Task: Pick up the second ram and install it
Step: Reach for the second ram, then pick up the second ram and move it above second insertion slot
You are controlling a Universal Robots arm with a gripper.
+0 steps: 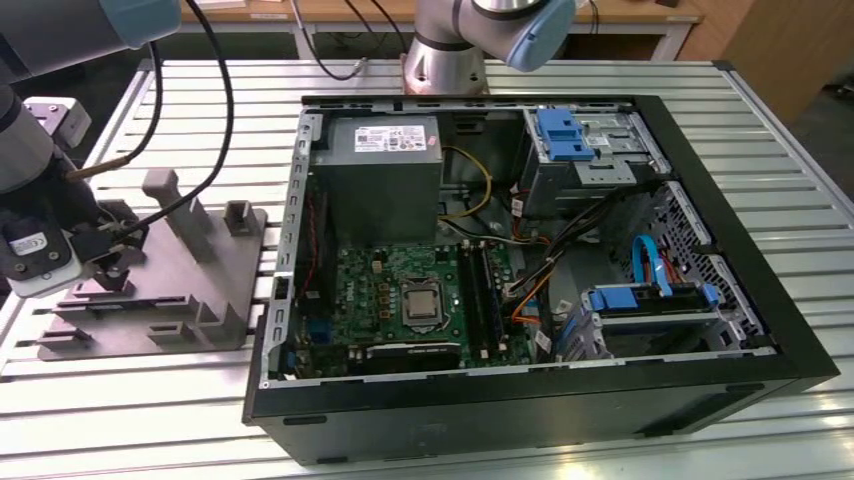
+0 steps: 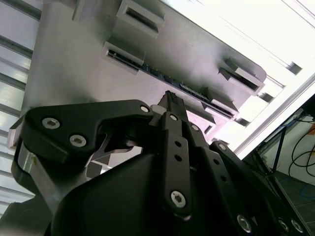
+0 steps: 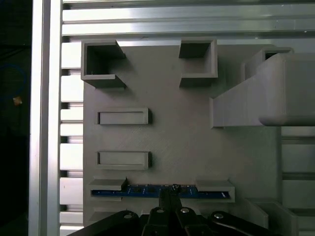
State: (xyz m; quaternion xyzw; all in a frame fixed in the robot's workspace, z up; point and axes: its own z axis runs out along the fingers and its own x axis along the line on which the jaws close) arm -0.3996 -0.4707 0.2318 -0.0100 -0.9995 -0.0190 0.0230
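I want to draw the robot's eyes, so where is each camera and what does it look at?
Exterior view: off the robot, high up, looking down on the table, open computer, grey holder and arm.
First wrist view: rides on the arm, looking straight down on the grey holder; the hand shows at the memory stick.
Second wrist view: rides on the arm, behind the hand, looking slantwise along it to the grey holder.
Shared: both wrist views show the hand, grey holder and memory stick.

Blue ram (image 3: 142,191) — grey fixture (image 3: 187,142), black pincer (image 3: 170,190)
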